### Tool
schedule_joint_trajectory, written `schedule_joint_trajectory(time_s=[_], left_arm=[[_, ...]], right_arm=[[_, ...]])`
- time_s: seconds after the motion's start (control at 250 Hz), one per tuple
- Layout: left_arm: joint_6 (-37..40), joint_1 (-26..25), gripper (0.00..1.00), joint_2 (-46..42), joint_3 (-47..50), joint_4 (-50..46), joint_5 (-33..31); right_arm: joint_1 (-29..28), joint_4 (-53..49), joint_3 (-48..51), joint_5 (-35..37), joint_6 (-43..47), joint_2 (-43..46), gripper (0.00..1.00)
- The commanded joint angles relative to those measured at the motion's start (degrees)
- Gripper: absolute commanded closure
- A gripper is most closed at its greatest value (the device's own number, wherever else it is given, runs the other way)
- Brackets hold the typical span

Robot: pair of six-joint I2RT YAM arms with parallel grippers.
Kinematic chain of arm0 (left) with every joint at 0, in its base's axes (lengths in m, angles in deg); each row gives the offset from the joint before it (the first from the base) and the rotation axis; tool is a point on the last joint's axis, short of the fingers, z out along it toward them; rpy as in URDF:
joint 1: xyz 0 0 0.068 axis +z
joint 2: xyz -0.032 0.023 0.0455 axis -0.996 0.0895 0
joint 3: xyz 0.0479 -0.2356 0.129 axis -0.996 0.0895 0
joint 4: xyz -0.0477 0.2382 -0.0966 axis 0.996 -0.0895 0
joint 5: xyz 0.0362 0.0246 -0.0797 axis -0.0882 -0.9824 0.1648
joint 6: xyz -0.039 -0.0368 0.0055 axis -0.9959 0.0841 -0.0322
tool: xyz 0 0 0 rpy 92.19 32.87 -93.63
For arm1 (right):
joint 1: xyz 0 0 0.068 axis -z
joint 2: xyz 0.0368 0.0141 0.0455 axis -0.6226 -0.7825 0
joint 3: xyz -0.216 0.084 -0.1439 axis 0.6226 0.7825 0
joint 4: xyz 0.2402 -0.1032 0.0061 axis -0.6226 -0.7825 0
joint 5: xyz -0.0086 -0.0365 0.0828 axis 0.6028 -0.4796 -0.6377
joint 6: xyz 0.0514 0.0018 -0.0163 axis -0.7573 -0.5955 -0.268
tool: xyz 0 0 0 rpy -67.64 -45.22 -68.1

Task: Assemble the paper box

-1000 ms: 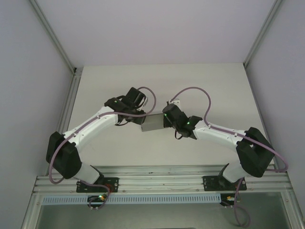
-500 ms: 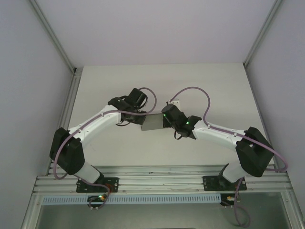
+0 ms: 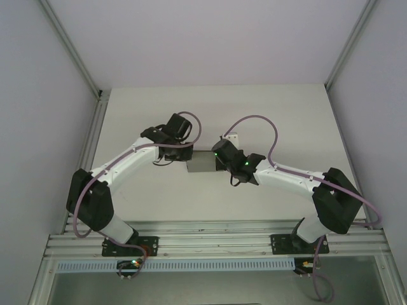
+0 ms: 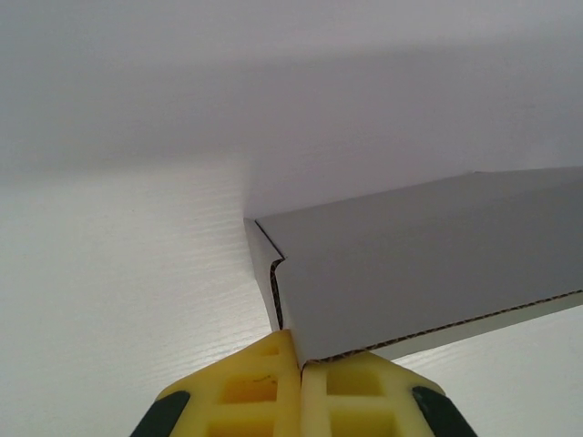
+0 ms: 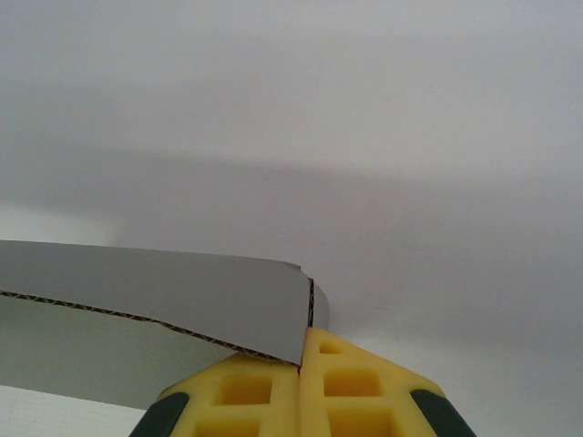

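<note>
Pale table (image 3: 286, 121), bare around the work. Grey paper box (image 3: 201, 164) is in the middle of the view, bridged between the two arms, lifted or resting, cannot tell. The left gripper (image 4: 299, 378) has just shut, its yellow pads (image 4: 246, 391) now nipping the box's near corner. The right gripper (image 5: 305, 364) stays pinched on the opposite edge. Both ends are now secured, so folding or squaring the card looks possible next.

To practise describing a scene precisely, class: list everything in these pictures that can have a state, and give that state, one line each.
paper box: grey card, partly folded with one side flap turned down, held between the two grippers; lifted or resting, cannot tell.
left gripper: shut, pads pinching the card at a corner of the paper box.
right gripper: shut, pads pinching the card at the opposite end.
</note>
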Motion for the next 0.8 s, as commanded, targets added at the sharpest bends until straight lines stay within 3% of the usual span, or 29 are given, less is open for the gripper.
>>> schedule_joint_trajectory(time_s=[0.0, 0.136, 0.623, 0.711, 0.795], left_arm=[[-1.94, -0.31, 1.0, 1.55, 1.65, 2.27, 2.95], [-1.18, -0.89, 1.0, 2.98, 5.21, 2.34, 0.31], [-2.85, 0.12, 1.0, 2.92, 11.39, 1.84, 4.01], [-2.42, 0.06, 1.0, 2.3, 10.88, 1.12, 2.39], [-1.97, 0.06, 1.0, 2.11, 10.4, 0.45, 1.33]], right_arm=[[-1.2, -10.11, 2.9, -4.54, -1.53, -3.67, 1.0], [-1.15, -8.54, 4.4, -4.45, -0.75, -3.57, 1.0], [-1.8, -8.78, 5.27, -3.7, -0.36, -4.04, 1.0], [-1.89, -7.47, 5.54, -4.04, 0.48, -2.82, 0.93], [-1.86, -6.42, 4.51, -4.5, 1.24, -0.9, 0.78]])
